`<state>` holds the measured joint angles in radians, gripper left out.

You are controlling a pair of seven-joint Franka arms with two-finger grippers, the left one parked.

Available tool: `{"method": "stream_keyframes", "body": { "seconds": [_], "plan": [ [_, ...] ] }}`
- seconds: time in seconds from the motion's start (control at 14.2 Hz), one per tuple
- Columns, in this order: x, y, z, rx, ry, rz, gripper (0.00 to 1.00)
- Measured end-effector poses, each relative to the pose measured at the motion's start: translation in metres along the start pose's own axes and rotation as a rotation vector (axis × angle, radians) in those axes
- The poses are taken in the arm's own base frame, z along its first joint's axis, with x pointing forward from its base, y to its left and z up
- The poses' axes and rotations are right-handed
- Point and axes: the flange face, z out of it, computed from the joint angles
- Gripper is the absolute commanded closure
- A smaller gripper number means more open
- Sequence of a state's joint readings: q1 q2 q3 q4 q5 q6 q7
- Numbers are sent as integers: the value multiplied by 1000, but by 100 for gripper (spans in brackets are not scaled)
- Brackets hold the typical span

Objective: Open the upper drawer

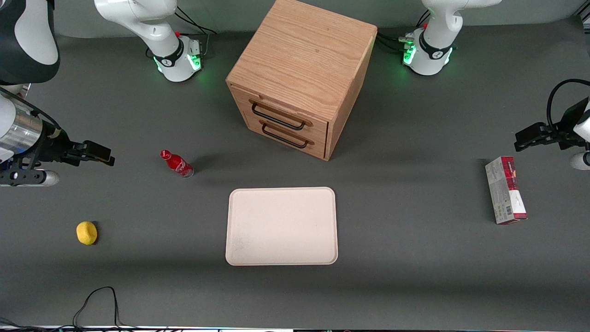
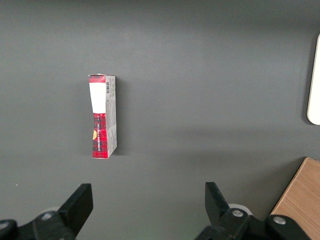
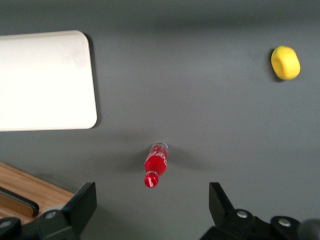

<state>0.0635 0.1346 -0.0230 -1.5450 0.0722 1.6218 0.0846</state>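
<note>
The wooden cabinet [image 1: 299,69] stands at the table's middle, farther from the front camera than the tray. Its upper drawer [image 1: 281,115] is shut, with a black bar handle [image 1: 276,117]; the lower drawer [image 1: 286,136] beneath it is shut too. My right gripper [image 1: 99,153] hangs open and empty above the table toward the working arm's end, well apart from the cabinet. In the right wrist view the gripper [image 3: 150,205] has its fingers [image 3: 82,202] spread wide, with a corner of the cabinet [image 3: 25,192] and a black handle [image 3: 17,201] showing.
A red bottle [image 1: 176,163] lies between my gripper and the cabinet, also in the right wrist view [image 3: 156,164]. A beige tray [image 1: 281,226] lies nearer the camera. A yellow lemon [image 1: 86,232] lies near the working arm's end. A red-white box [image 1: 505,190] lies toward the parked arm's end.
</note>
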Motion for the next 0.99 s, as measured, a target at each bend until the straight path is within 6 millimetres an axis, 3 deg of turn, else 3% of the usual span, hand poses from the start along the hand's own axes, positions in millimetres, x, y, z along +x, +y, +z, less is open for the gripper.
{"method": "stream_keyframes", "body": {
  "seconds": [0.77, 0.99],
  "plan": [
    [2, -39, 18, 25, -65, -58, 0],
    [7, -50, 13, 47, -57, -75, 0]
  ]
}}
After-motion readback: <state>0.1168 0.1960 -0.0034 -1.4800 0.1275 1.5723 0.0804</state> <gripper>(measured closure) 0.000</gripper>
